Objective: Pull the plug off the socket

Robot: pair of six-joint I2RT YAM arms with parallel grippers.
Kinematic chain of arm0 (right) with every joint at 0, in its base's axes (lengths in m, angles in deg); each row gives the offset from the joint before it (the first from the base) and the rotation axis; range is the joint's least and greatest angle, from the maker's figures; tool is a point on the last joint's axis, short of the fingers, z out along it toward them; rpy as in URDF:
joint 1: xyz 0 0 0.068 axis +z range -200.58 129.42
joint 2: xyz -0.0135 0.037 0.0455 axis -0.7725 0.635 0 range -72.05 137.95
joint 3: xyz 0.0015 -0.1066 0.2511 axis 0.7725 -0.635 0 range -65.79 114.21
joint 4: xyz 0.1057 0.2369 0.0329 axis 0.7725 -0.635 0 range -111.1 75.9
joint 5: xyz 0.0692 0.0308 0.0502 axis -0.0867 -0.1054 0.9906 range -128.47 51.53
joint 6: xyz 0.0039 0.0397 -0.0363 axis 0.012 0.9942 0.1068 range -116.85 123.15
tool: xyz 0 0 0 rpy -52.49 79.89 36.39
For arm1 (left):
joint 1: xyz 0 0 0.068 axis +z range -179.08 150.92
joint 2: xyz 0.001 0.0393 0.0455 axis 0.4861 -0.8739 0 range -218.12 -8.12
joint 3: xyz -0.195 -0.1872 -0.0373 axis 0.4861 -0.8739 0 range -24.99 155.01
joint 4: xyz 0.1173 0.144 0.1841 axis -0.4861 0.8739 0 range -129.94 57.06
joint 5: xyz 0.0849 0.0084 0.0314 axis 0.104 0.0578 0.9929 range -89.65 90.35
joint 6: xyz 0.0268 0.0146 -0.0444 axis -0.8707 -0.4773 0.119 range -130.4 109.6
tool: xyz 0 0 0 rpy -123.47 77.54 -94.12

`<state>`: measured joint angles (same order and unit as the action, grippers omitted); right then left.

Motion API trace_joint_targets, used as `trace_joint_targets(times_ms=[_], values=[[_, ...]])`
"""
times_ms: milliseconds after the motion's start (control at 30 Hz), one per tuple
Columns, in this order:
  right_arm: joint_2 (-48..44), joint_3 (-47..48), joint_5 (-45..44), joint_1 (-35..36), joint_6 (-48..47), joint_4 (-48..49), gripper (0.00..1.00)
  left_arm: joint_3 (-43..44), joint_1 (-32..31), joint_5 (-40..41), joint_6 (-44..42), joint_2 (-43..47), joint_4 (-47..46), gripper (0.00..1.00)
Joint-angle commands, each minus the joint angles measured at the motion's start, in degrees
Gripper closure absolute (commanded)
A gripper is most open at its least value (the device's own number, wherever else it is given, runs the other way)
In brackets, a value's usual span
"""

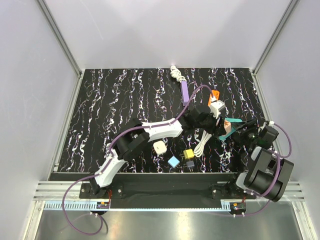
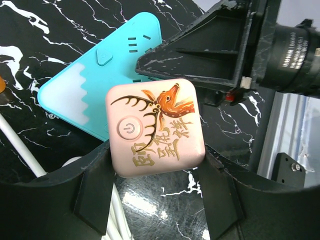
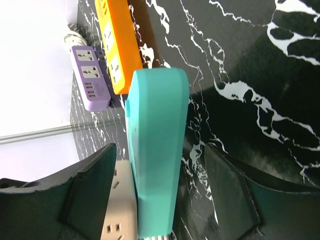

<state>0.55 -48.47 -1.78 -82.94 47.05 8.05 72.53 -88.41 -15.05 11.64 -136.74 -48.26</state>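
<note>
The pink plug (image 2: pixel 155 127), with a deer drawn on it, sat on the turquoise socket strip (image 2: pixel 75 90), in the right part of the black marbled table (image 1: pixel 110 100). The left gripper (image 2: pixel 156 154) was closed on the plug, one finger against each side. The right gripper (image 3: pixel 159 150) stood open around the strip's narrow edge, with a gap at one finger. Further back lay an orange strip (image 3: pixel 117 45) and a purple strip (image 3: pixel 90 77). Toward the near edge stood a white cube (image 1: pixel 160 147), a blue cube (image 1: pixel 173 161) and a yellow cube (image 1: pixel 189 153).
</note>
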Motion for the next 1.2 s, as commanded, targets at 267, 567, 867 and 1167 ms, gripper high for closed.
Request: trace_joint_targets(times_ms=[267,567,867,1167], values=[[8.4,-0.6,3.5,-0.2,2.9,13.3,0.73,2.6,0.1,-3.3,4.7,2.1,-3.0,1.0],[3.6,-0.9,-0.6,-0.2,-0.1,7.8,1.0,6.0,0.1,-3.1,6.4,1.9,-1.5,1.0],[5.5,1.1,-3.2,2.3,-1.8,4.7,1.0,9.8,0.1,-0.5,4.5,3.3,-1.2,1.0],[6.1,2.6,-5.3,4.7,-2.9,1.8,1.0,16.6,0.2,4.5,5.8,3.4,-2.3,1.0]])
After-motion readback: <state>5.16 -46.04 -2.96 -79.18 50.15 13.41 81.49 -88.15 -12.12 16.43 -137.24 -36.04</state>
